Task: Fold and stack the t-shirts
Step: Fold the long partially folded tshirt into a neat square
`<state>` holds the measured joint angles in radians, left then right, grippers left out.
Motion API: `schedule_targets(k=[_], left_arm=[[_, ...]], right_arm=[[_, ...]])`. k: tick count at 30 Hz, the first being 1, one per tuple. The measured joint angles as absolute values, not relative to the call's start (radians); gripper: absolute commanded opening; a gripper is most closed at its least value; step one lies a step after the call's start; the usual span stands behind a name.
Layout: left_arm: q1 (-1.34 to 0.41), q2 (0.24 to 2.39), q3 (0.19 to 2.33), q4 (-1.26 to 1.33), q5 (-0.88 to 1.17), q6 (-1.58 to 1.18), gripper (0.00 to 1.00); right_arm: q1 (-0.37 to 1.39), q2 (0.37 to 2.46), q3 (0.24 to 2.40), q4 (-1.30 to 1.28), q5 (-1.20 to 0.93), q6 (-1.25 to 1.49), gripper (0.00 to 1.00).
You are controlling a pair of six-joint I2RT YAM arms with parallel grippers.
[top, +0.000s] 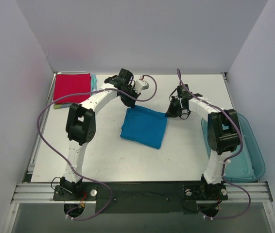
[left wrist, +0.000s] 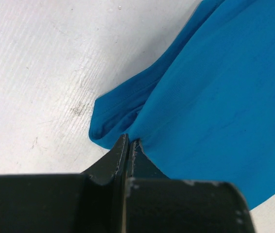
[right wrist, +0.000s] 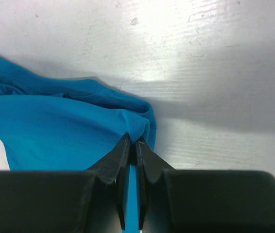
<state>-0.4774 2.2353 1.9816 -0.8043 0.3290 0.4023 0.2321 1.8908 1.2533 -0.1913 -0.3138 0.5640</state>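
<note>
Folded blue t-shirt (top: pixel 144 127) well right of red t-shirt (top: pixel 72 87). Clamped on its back corners: left gripper (left wrist: pixel 130 141) nearer red t-shirt, right gripper (right wrist: pixel 132 140) farther. Soft, light, limp; probably sags, so pinch all layers.

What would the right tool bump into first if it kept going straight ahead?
The blue shirt: the right tool is shut on its corner, so bunched cloth lies directly ahead. Past that fold, probably the white table, though depth is unclear.
</note>
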Motion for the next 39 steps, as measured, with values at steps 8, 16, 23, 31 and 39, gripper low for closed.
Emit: schedule_targets(k=[8, 16, 23, 31, 39], left_arm=[[-0.470, 2.232, 1.983, -0.818, 0.318, 0.397, 0.00], [-0.458, 2.172, 1.991, -0.876, 0.317, 0.384, 0.00], [-0.453, 2.158, 1.996, -0.887, 0.260, 0.378, 0.24], [-0.433, 2.186, 1.996, -0.863, 0.102, 0.349, 0.64], [-0.419, 2.171, 1.956, -0.785, 0.110, 0.325, 0.69]], right_arm=[[0.231, 1.926, 1.318, -0.198, -0.333, 0.545, 0.00], [0.230, 1.928, 1.348, -0.198, -0.382, 0.541, 0.00], [0.230, 1.995, 1.428, -0.199, -0.398, 0.544, 0.31], [0.230, 2.081, 1.515, -0.284, -0.377, 0.504, 0.40], [0.237, 2.021, 1.560, -0.324, -0.368, 0.440, 0.42]])
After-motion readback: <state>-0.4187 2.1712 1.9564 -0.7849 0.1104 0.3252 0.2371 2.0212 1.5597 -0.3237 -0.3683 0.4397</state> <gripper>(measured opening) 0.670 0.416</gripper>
